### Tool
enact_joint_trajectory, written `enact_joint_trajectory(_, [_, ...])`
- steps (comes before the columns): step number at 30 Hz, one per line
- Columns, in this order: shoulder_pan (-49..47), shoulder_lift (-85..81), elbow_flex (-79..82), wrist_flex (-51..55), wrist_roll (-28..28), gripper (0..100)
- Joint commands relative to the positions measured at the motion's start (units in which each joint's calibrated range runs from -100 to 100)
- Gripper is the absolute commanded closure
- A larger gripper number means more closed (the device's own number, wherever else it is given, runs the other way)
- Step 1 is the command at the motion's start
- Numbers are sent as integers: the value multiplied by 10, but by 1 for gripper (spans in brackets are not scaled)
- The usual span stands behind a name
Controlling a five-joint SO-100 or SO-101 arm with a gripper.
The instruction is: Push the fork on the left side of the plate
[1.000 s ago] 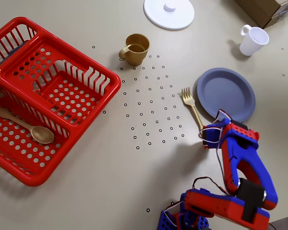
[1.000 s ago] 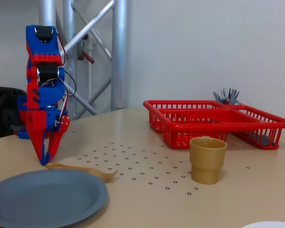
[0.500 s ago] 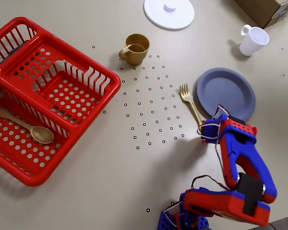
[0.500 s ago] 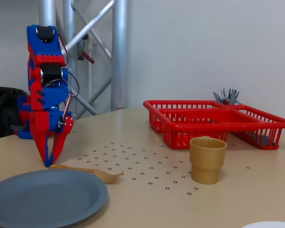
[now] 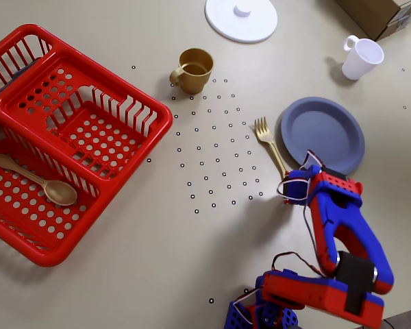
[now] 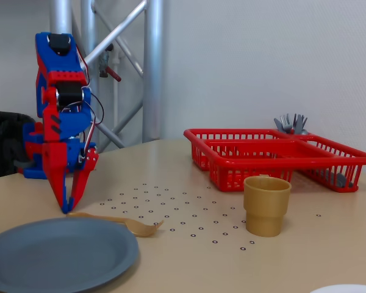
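Note:
The gold fork [image 5: 270, 145] lies on the table just left of the slate-blue plate [image 5: 323, 133] in the overhead view, tines pointing away from the arm, handle running along the plate's rim. My gripper [image 5: 288, 184] points straight down at the end of the fork's handle. In the fixed view the fork [image 6: 119, 220] lies beside the plate [image 6: 55, 253], and my gripper [image 6: 67, 209] has its blue and red fingers closed to a point. The tip rests at the table, touching or just beside the handle's end. It holds nothing.
A red basket [image 5: 127, 147] holding a gold spoon [image 5: 38, 179] fills the left of the overhead view. A gold cup [image 5: 194, 70], a white lid [image 5: 241, 19], a white mug [image 5: 362, 58] and a cardboard box [image 5: 383, 14] stand at the far side. Grey cutlery [image 6: 291, 124] sticks up from the basket.

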Motion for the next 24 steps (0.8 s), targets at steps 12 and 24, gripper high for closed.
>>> enact_joint_trajectory(12, [-111, -138, 44, 81, -167, 100])
enact_joint_trajectory(24, [-271, -40, -230, 58, -457, 100])
